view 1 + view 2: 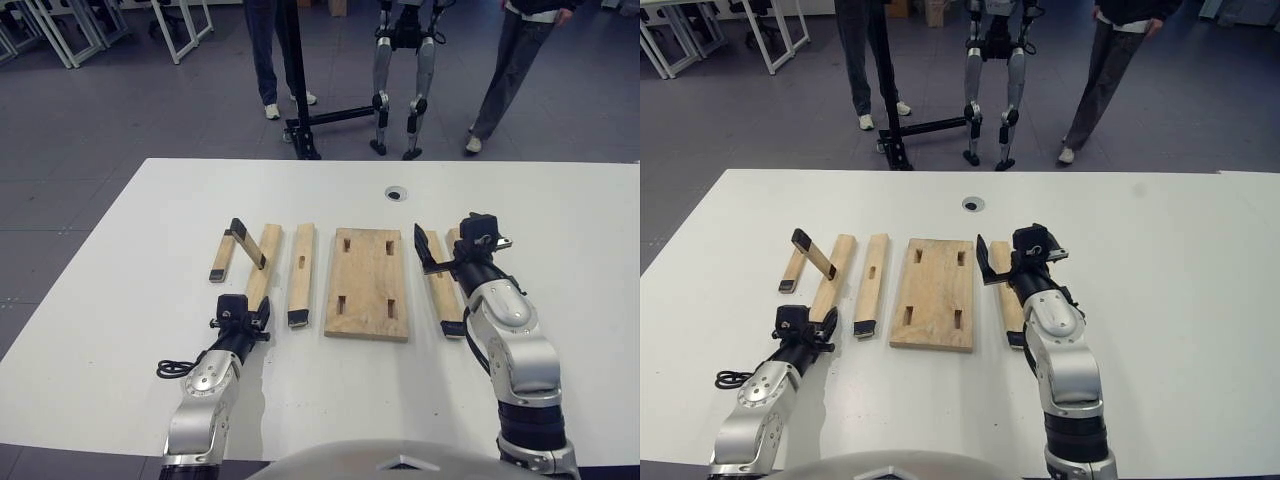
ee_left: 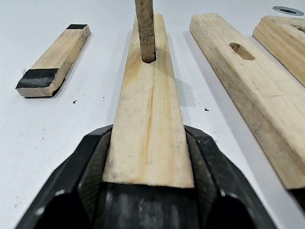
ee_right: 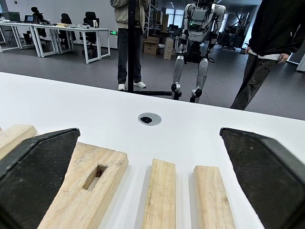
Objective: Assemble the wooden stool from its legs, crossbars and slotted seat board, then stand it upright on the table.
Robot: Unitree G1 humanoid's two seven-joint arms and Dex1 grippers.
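Note:
A wooden leg (image 1: 262, 268) lies on the white table (image 1: 560, 230) with a black-tipped crossbar (image 1: 247, 243) standing slanted in its slot. My left gripper (image 1: 243, 312) is shut on this leg's (image 2: 147, 109) near end. A loose short crossbar (image 1: 222, 256) lies to its left, a second slotted leg (image 1: 300, 275) to its right. The slotted seat board (image 1: 367, 283) lies flat in the middle. Two more wooden pieces (image 1: 441, 285) lie side by side right of the board. My right gripper (image 1: 450, 246) hovers over them, open wide with nothing between its fingers (image 3: 33, 171).
A round cable hole (image 1: 397, 193) sits in the table behind the seat board. Bare tabletop spreads to the far left and far right. Beyond the far edge stand a black floor stand (image 1: 300, 120), another robot and people.

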